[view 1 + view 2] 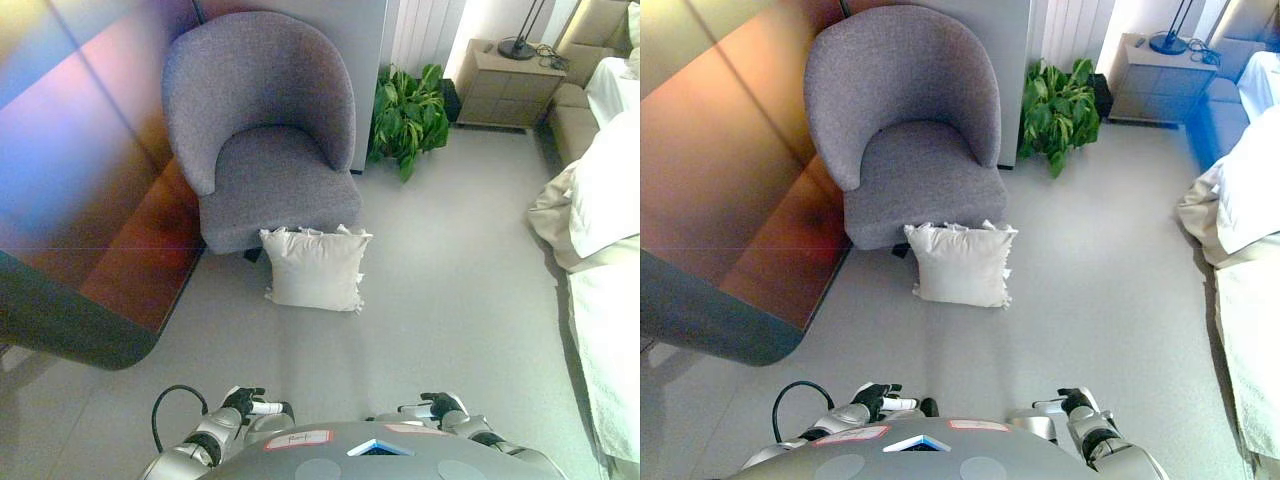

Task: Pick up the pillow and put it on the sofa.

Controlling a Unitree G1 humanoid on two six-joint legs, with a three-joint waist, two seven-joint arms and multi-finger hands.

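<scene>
A white square pillow (315,268) with frilled corners stands on the grey floor, leaning against the front of a grey round-backed armchair (270,170). The armchair's seat holds nothing. Both of my hands hang low at the bottom edge of the view, well short of the pillow. My left hand (245,402) is at the lower left and my right hand (437,406) at the lower right. Their fingers are relaxed and hold nothing.
A dark rounded tabletop (80,330) juts in from the left below a wooden wall panel. A green potted plant (408,115) stands right of the armchair, with a bedside cabinet (505,85) behind it. A bed with white bedding (610,200) fills the right edge.
</scene>
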